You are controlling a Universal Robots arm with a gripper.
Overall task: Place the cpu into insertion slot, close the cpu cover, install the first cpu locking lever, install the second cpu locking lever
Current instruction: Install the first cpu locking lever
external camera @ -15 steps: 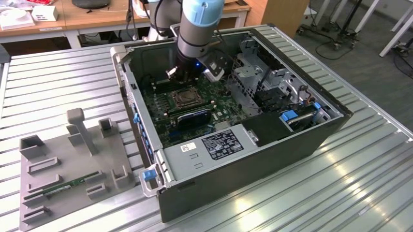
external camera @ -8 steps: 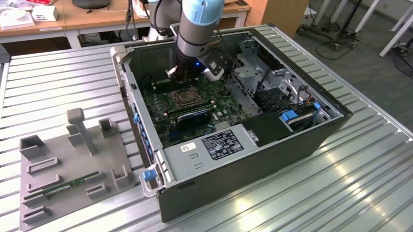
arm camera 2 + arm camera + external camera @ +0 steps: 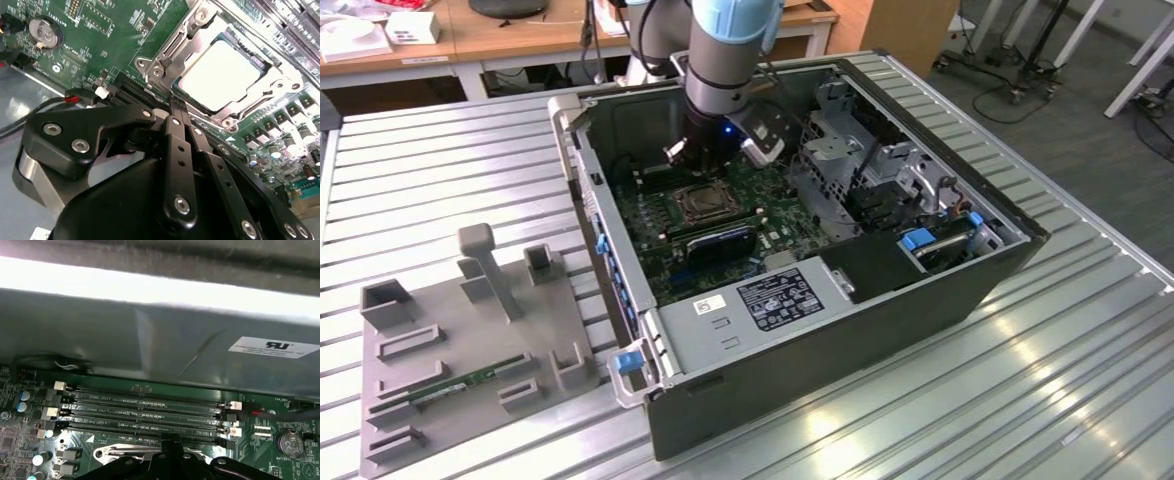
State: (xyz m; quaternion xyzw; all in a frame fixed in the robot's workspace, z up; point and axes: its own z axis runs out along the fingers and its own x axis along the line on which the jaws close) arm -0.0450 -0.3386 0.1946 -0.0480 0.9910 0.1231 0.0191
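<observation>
The cpu (image 3: 220,75) lies flat in the insertion slot (image 3: 700,205), its pale metallic top showing through the window of the cpu cover (image 3: 250,97), which is folded down over it in the second wrist view. The end effector (image 3: 175,107) stands just beside one edge of that socket frame with its black fingers pressed together; nothing can be made out between them, and I cannot tell whether the tips touch the board. In the first wrist view the end effector (image 3: 172,440) sits close to the long black memory slots (image 3: 145,415), which run side by side along the grey inner wall of the case. A round coin battery (image 3: 45,32) is mounted on the green motherboard (image 3: 100,30), apart from the socket. In the exterior view the arm (image 3: 727,40) reaches down from twelve o'clock into the open computer case (image 3: 854,330), and the socket lies near the middle of the board, with the silver power supply (image 3: 761,305) at about five o'clock from it. The case rests on a ribbed metal table (image 3: 1067,400). At about eight o'clock from the case stands a grey fixture tray (image 3: 467,440), and a green memory stick (image 3: 460,385) lies on it.
</observation>
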